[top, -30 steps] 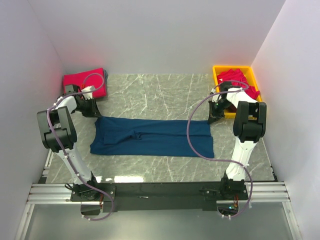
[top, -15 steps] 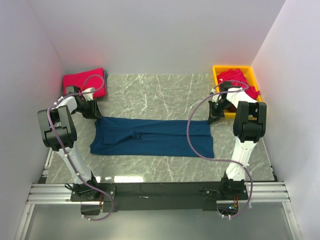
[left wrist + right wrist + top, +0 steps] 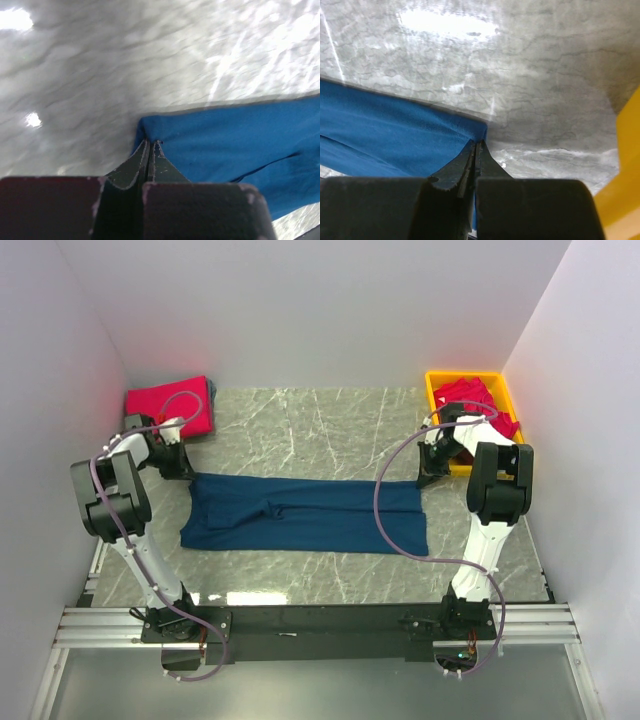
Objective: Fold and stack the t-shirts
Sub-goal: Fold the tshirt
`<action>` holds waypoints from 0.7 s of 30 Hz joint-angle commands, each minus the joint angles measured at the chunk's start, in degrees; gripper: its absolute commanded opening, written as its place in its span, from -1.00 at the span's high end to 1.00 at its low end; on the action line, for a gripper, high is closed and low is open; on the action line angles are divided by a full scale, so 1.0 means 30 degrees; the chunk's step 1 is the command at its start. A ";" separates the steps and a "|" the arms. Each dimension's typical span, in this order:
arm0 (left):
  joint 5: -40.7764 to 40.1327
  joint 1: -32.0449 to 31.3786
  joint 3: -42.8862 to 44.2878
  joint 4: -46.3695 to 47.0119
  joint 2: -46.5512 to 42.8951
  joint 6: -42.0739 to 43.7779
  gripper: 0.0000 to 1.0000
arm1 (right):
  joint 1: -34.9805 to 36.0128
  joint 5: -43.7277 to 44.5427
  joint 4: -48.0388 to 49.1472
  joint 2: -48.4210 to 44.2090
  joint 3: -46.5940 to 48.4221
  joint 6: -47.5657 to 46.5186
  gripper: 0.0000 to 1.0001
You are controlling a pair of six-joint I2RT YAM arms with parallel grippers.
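A navy blue t-shirt (image 3: 305, 512) lies flat across the middle of the marble table as a long band. My left gripper (image 3: 183, 472) is shut on its far left corner; the left wrist view shows the shut tips (image 3: 151, 143) pinching the blue cloth (image 3: 235, 145). My right gripper (image 3: 427, 478) is shut on the far right corner; the right wrist view shows the tips (image 3: 477, 144) on the cloth edge (image 3: 395, 135). A folded red-pink t-shirt (image 3: 170, 400) lies at the far left corner. More red-pink t-shirts (image 3: 480, 400) lie crumpled in the bin.
A yellow plastic bin (image 3: 431, 390) stands at the far right, close behind my right gripper; its wall shows in the right wrist view (image 3: 630, 165). White walls close in the table on the left, back and right.
My left wrist has shifted a little to the left, still pinching the corner. The right arm and the shirt have barely moved.
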 commanded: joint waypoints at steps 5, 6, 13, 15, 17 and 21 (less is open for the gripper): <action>-0.0825 0.0950 -0.0520 -0.0385 -0.0854 0.1350 0.99 | -0.0743 0.1310 0.0549 0.0118 -0.0245 -0.0357 1.00; -0.0766 0.0979 -0.0667 -0.0297 -0.0766 0.1292 0.99 | -0.0714 0.1194 0.0579 0.0119 -0.0332 -0.0270 1.00; -0.0064 0.0862 -0.0434 -0.0179 -0.0412 0.1086 0.63 | -0.0304 0.0198 0.0491 0.0559 0.0311 -0.0211 1.00; -0.0004 0.0861 -0.0463 -0.0178 -0.0968 0.1144 0.34 | -0.0304 0.0138 0.0200 0.0412 0.0777 -0.0328 0.99; -0.0062 0.0832 -0.0463 -0.0266 -0.1842 0.1231 0.24 | -0.0304 0.0167 -0.0442 0.0179 0.1159 -0.0735 0.74; -0.0326 0.0833 -0.0609 -0.0529 -0.3778 0.1642 0.13 | -0.0304 -0.0649 -0.1090 -0.1255 0.1278 -0.1644 0.12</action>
